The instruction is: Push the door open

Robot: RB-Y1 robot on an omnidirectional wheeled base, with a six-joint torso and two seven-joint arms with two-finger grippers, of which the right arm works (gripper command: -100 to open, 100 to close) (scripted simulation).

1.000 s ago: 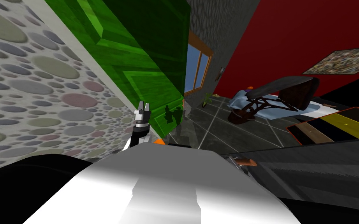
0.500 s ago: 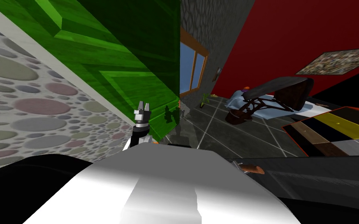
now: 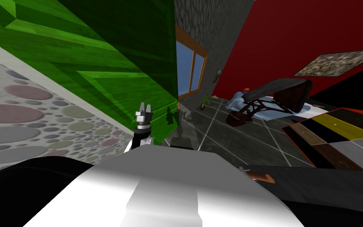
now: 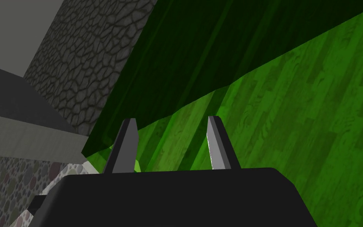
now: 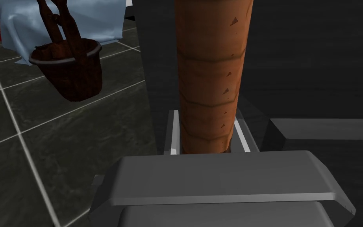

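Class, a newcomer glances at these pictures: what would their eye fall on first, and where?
The bright green wood-grained door spans the head view's upper left, with the open left gripper close by its lower part. To its right a deep red wall rises over dark floor tiles. In the right wrist view, the right gripper is shut on a ridged brown rod.
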